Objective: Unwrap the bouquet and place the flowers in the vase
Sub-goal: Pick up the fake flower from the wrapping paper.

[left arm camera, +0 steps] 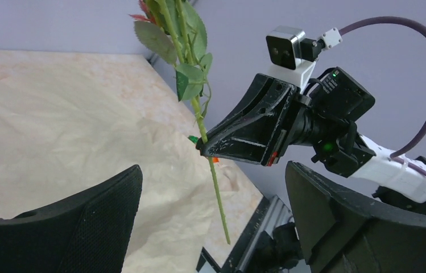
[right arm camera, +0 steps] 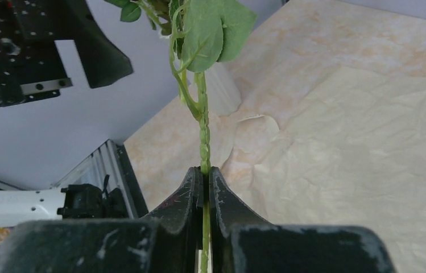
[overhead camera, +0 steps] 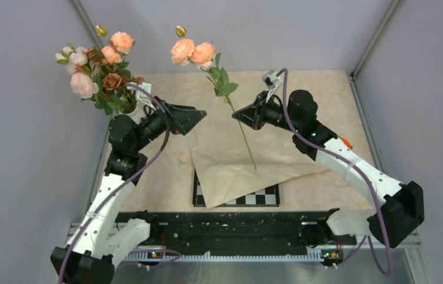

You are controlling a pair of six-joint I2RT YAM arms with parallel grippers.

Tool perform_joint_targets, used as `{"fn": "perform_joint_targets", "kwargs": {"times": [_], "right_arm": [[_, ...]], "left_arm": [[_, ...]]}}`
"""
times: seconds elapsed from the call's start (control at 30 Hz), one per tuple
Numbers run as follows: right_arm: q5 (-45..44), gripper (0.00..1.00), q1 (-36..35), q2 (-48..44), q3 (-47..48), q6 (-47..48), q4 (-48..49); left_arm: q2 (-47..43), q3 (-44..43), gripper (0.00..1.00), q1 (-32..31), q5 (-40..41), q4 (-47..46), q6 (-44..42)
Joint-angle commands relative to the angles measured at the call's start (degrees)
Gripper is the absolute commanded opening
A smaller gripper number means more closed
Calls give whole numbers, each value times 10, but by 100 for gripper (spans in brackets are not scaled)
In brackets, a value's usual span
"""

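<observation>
The top view looks down from behind the arms onto the bench (overhead camera: pixel 337 94). The left wrist view faces the right claw (left arm camera: pixel 199 146) from nearby; both wrist views share the flower stem (left arm camera: pixel 216 193) at that claw.

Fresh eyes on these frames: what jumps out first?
A peach rose stem held up in mid-air at the centre, pinched in the shut jaws of the right gripper. A fuller bunch of roses rises at the far left, beside the open left gripper. Beige paper lies spread across the table below.

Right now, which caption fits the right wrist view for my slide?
Right gripper shut on a leafy flower stem above spread beige paper.
</observation>
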State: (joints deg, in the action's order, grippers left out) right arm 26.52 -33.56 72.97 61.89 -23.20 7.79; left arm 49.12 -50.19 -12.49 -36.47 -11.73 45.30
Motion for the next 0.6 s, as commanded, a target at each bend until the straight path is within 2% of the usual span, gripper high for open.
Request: {"fn": "perform_joint_targets", "kwargs": {"times": [0.0,0.13,0.3,0.37,0.47,0.57], "right_arm": [[14,0,-24,-33,10,-21,-15],[21,0,-39,-40,10,-23,-29],[36,0,-58,-52,7,-22,-38],[39,0,-63,-58,5,-21,-39],[45,0,-68,-61,7,-15,-48],[47,0,-72,-64,6,-10,-52]], "left_arm": [[38,-20,99,-49,9,-87,36],[71,-35,99,-101,36,-109,30],[93,-48,98,-125,68,-112,13],[95,-51,93,-126,77,-110,10],[97,-54,77,-126,90,-109,10],[98,-58,69,-126,94,-106,8]]}}
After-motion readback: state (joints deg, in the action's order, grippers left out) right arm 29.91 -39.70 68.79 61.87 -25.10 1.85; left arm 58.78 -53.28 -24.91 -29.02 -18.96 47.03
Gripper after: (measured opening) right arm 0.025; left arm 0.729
